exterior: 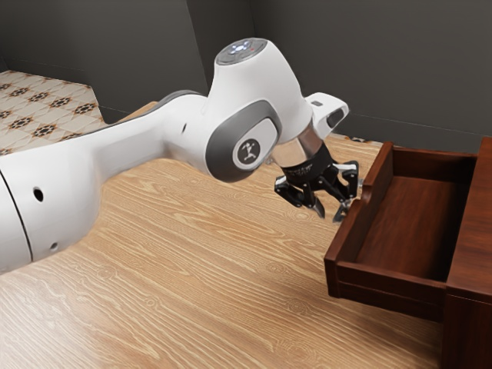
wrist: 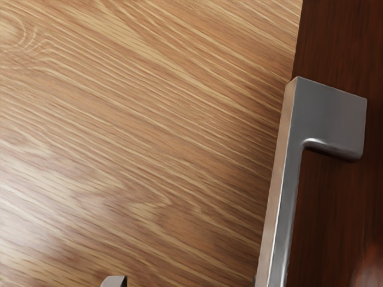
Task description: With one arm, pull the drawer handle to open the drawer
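Dark brown wooden drawer (exterior: 384, 286): stands well out of its matching cabinet (exterior: 470, 307), over the light oak-grain worktop (exterior: 192, 261); opening judged largely done. Black two-finger gripper (exterior: 329, 204): jaws spread, clamping nothing, just beside the drawer front and its brushed grey metal bar handle (wrist: 287, 197). Remaining: perhaps a little more pull.

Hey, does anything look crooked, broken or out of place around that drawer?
Nothing stands out. The drawer sits pulled out of its cabinet, level and undamaged as far as I can see. Its metal handle looks straight and intact, and the gripper is at the drawer's front.
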Controlling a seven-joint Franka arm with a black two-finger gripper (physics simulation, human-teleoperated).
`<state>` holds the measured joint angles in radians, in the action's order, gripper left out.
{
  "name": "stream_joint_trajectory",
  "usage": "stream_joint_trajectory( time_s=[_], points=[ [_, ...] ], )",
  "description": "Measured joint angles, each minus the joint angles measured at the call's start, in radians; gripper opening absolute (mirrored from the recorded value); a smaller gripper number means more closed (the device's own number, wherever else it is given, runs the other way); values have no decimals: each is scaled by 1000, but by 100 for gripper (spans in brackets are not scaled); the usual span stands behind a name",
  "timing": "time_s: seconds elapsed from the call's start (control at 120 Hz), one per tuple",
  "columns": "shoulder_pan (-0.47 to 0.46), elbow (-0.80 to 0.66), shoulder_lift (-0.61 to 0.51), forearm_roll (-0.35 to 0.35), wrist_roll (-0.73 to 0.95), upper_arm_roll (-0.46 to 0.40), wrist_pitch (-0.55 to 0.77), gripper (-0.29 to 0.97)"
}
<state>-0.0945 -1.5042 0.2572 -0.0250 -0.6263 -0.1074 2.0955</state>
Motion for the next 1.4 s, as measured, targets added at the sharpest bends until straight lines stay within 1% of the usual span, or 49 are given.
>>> stream_joint_trajectory(
  time_s=[0.433,0.683,1.042,1.075,1.225,1.4],
  points=[
    [23,-8,-13,5,8,15,0,21],
    [41,-79,-64,3,9,18,0,20],
    [39,-98,-82,30,-15,25,-5,15],
    [39,-98,-82,31,-17,24,-5,18],
    [39,-97,-81,19,-16,24,2,35],
    [40,-95,-80,3,-8,20,29,46]
  ],
)
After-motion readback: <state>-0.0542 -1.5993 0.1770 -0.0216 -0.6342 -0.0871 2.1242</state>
